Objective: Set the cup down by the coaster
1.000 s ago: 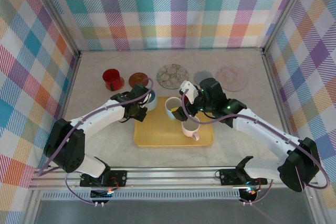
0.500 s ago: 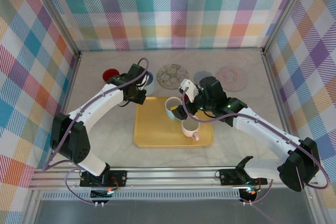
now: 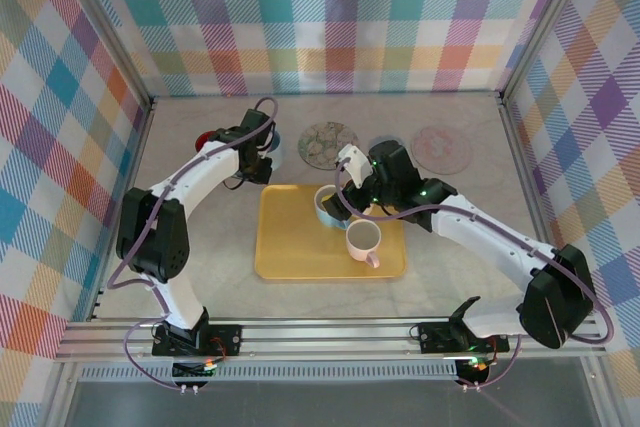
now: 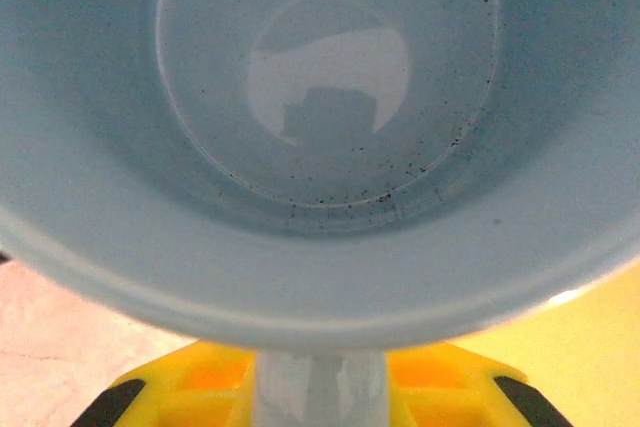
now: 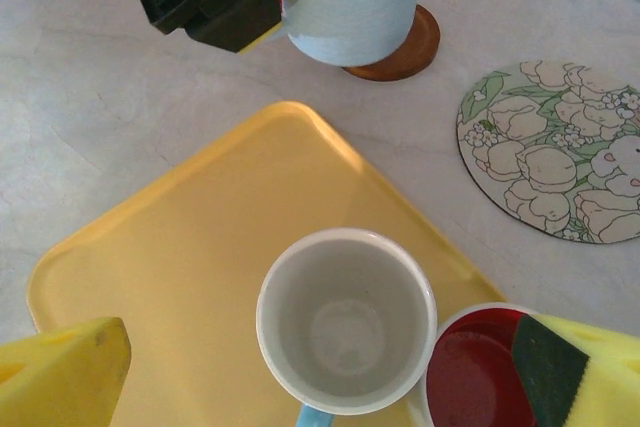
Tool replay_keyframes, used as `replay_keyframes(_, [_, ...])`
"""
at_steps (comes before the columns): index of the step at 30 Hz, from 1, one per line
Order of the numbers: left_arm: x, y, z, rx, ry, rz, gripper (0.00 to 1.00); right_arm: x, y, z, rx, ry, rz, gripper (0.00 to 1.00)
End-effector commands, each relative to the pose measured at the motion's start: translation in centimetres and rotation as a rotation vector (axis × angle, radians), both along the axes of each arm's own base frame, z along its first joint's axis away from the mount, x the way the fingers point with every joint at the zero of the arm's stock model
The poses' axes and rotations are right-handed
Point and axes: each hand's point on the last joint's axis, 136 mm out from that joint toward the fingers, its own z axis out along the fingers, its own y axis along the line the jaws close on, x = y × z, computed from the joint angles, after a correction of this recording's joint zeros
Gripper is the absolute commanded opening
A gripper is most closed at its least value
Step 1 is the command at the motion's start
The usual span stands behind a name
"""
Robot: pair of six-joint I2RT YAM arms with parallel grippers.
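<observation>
Pale-blue cup (image 5: 350, 2) is the thing that has travelled: a second ago the left pincer (image 3: 262, 154) had it at the back-left corner of the yellow tray (image 3: 290, 257), and now it has swung it off the tray to the back of the desk (image 3: 225, 247), where it sits over the near edge of the brown coaster (image 5: 405, 47). The left pincer is closed narrow on the cup, its yellow pads clamped at the handle side; I cannot tell from here whether the base is down on the wood or hanging just above it. To my eye the carry is all but finished, and what remains is to settle the cup on the coaster and let go. The right pincer (image 3: 337, 199) has drifted a little toward the back and hangs with its jaws spread wide and nothing in them above the white cup (image 5: 345, 322) on the tray, with a red-lined cup (image 5: 470, 377) just beside that one. A floral mat (image 5: 545, 152) lies to the right of the coaster and a pink mat (image 3: 440, 149) farther along. The desk is pale, marble-looking stone, boxed in by pastel plaid cloth walls (image 3: 330, 17) on a metal frame (image 3: 100, 17).
</observation>
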Motion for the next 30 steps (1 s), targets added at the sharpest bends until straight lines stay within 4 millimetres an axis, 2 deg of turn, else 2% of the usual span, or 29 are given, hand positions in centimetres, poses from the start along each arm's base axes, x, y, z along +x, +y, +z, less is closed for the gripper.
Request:
replay_keyframes(1, [4.0, 0.2, 2.5, -0.040, -0.174, 0.069, 0.00, 0.8, 0.5, 1.1, 0.014, -0.025, -0.016, 0.99])
replay_keyframes(12, [6.9, 1.7, -0.2, -0.063, -0.200, 0.144, 0.00, 1.9, 0.9, 0.5, -0.009, -0.017, -0.031, 0.99])
replay_keyframes(18, [7.6, 2.3, -0.9, -0.059, -0.215, 0.166, 0.00, 2.3, 1.1, 0.3, -0.007, -0.021, -0.037, 0.99])
replay_keyframes(30, [7.8, 1.7, -2.4, -0.095, -0.186, 0.160, 0.00, 2.6, 1.5, -0.3, -0.023, -0.024, -0.025, 0.99])
